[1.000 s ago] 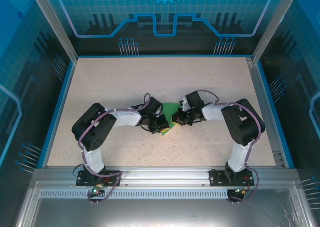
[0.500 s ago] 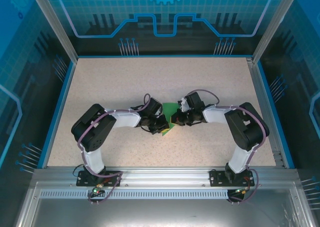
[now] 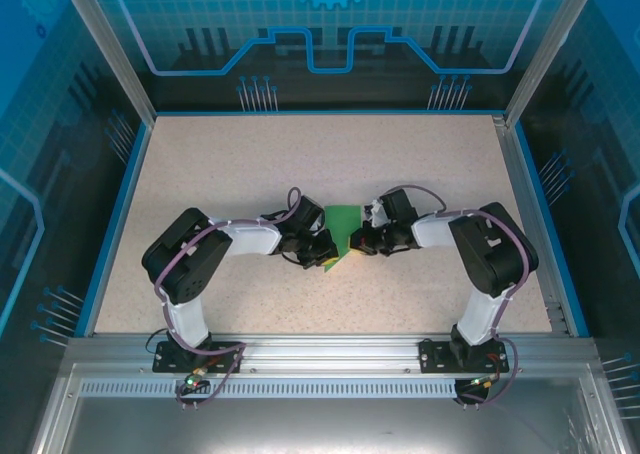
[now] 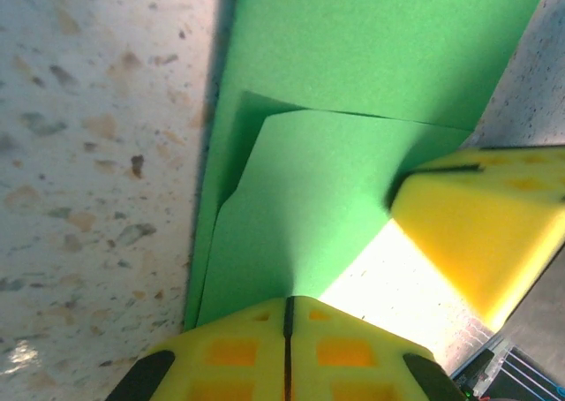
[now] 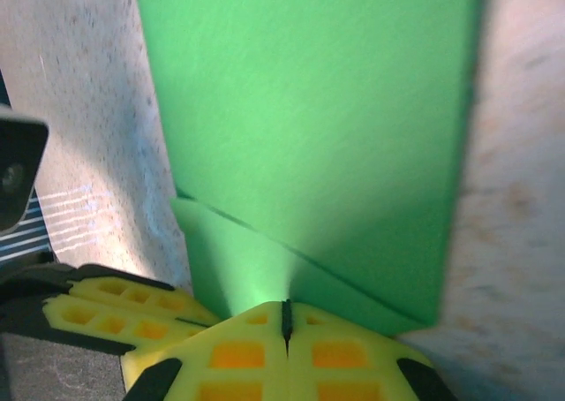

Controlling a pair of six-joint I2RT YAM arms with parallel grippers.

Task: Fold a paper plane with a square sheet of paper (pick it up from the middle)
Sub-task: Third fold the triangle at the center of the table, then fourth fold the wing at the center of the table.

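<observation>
Top external view: the folded green paper (image 3: 343,217) is clenched by the left pincer (image 3: 330,257) and pressed by the right pincer (image 3: 352,244). Overlapping flaps are seen.

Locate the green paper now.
In the top view the green paper lies at the middle of the table, between the left gripper and the right gripper, the left one shut on it and the right one pressing it.

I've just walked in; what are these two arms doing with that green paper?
The two arms are folding a green sheet of paper into a plane at the middle of the table. The left gripper is shut on its near end and the right gripper is pressing the fold, close together. The sheet already lies in overlapping folded layers with slanted edges, but it is not yet a slim dart.
</observation>
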